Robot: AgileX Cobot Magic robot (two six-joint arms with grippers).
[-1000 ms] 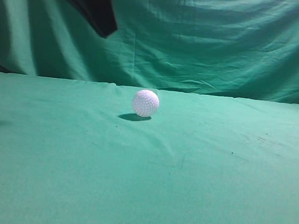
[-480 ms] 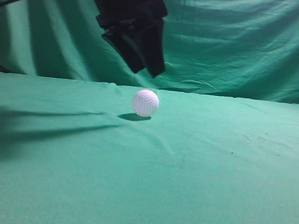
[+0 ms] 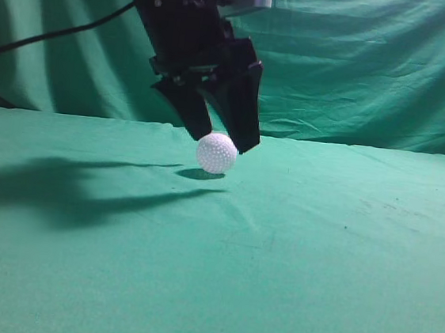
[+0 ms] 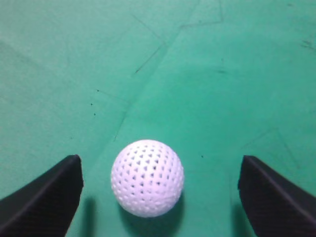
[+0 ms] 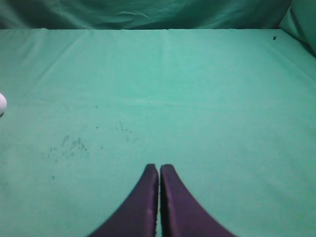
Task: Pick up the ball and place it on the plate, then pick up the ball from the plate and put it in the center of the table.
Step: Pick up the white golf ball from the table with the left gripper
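The ball (image 3: 217, 152) is sitting on the table (image 3: 316, 256) near its middle, and the left gripper (image 3: 224, 139) is hanging just over it with its fingers spread wide, one at the ball's 9 o'clock and one at 3 o'clock in the left wrist view, both cut off by the frame. The fingertips are partly hiding the ball's top in the exterior view, so contact is hard to judge. The right gripper (image 5: 159, 170) is sitting pressed closed and empty, with the ball only a sliver at 9 o'clock.

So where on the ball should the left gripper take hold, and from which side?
Grip the ball across its widest middle, coming straight down from above. It is round and sits free on the table, and the open left gripper already has a finger on either side.
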